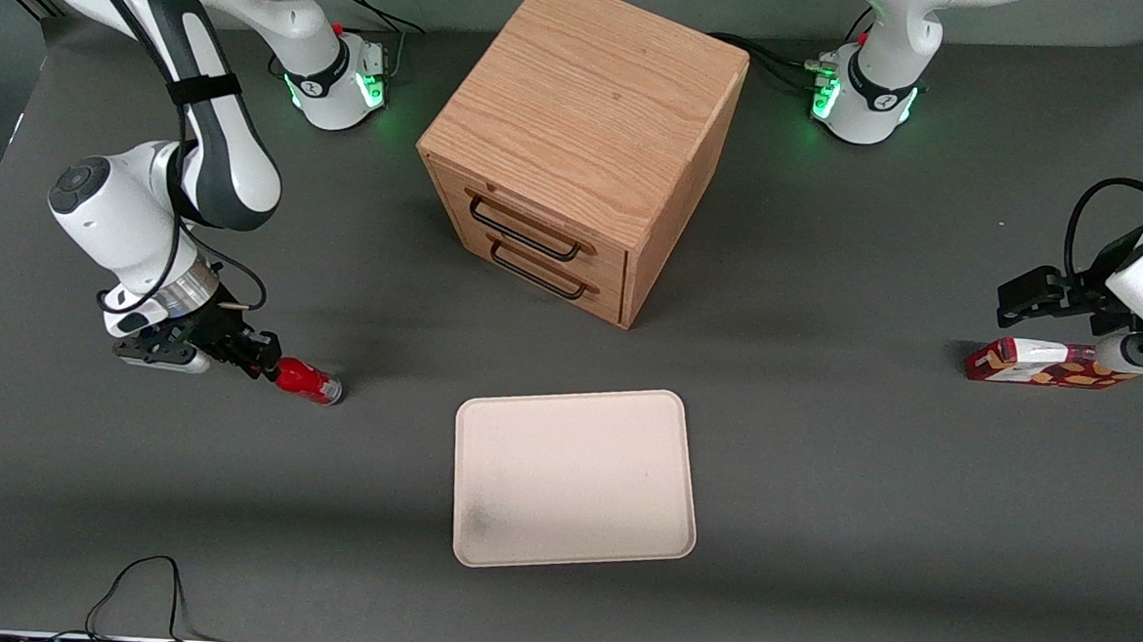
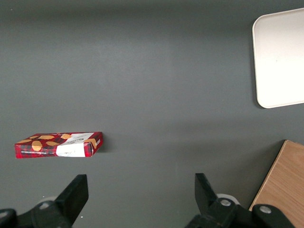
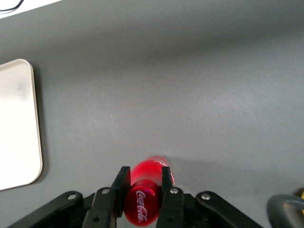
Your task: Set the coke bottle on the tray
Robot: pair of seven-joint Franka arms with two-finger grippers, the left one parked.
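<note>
- Front view: the gripper sits low over the grey table at the working arm's end, its 2 fingers pinching the coke bottle near the cap.
- Right wrist view: the fingers press both sides of the red bottle.
- The bottle lies tilted, its base touching the table, well apart from the tray.
- A wooden drawer box stands farther from the camera than the tray.
- A red snack box lies toward the parked arm's end.

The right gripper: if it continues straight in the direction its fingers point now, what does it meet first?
The gripper already has the coke bottle between its fingers, so that comes first. Past the bottle lies bare table; the tray seems to sit slightly off that line, though depth is unclear.
</note>
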